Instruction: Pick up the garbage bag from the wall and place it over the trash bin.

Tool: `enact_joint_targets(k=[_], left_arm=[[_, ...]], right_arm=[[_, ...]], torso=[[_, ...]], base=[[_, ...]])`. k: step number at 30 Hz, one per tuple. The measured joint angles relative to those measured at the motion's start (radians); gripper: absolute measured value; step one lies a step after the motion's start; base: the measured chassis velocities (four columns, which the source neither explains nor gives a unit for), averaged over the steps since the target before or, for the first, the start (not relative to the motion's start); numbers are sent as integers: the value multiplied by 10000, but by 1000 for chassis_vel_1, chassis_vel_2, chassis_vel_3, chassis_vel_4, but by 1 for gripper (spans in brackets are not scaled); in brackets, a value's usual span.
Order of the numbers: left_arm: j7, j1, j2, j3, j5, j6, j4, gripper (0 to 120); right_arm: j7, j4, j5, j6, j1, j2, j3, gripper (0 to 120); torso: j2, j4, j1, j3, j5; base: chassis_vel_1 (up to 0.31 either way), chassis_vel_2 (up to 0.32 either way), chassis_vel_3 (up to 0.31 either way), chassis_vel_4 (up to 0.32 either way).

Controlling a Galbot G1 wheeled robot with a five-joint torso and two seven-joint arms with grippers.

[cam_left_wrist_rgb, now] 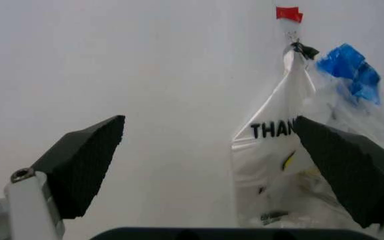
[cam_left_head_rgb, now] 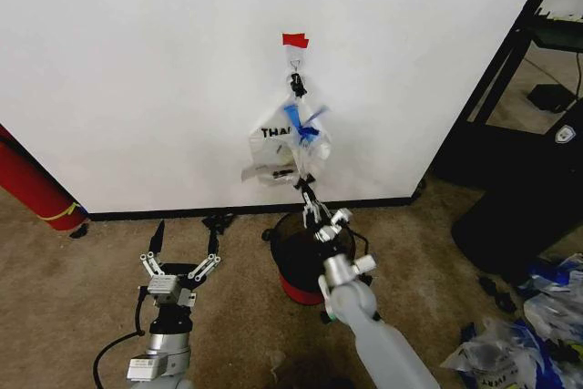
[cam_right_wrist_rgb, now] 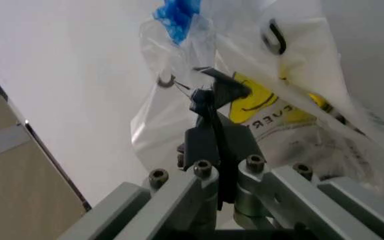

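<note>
Silver-grey arms; black finger pads (cam_left_wrist_rgb: 85, 167) fitted on bolted metal linkages; black cable (cam_left_head_rgb: 114, 348) seen by left gripper (cam_left_head_rgb: 182, 248).

A bare indoor test room, more lab than home: a plain white wall (cam_left_head_rgb: 137, 70) marked with red tape (cam_left_head_rgb: 294, 40), worn brown carpet (cam_left_head_rgb: 73, 298), a black equipment rack (cam_left_head_rgb: 537, 52), and loose plastic bags (cam_left_head_rgb: 519, 343) heaped on the floor.

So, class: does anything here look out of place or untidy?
Yes. A pile of plastic bags lies strewn on the carpet at the right, and one bag hangs bunched on a hook: the garbage bag, a white "THANK YOU" bag.
</note>
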Motion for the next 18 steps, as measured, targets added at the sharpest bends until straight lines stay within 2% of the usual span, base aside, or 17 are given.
enact_joint_targets(k=[8,18], left_arm=[[12,-1,-11,43,5,-1,-73,100],[20,-16,14,105,12,-8,-74,100]], right_arm=[[-926,559,-353,248,-1501,-505,508,0],[-1591,341,-529,700,-2338,-478,912,0]], torso=[[0,-1,0,1,1],[-1,-1,0,1,1]], base=[[0,0,0,0],[0,0,0,0]])
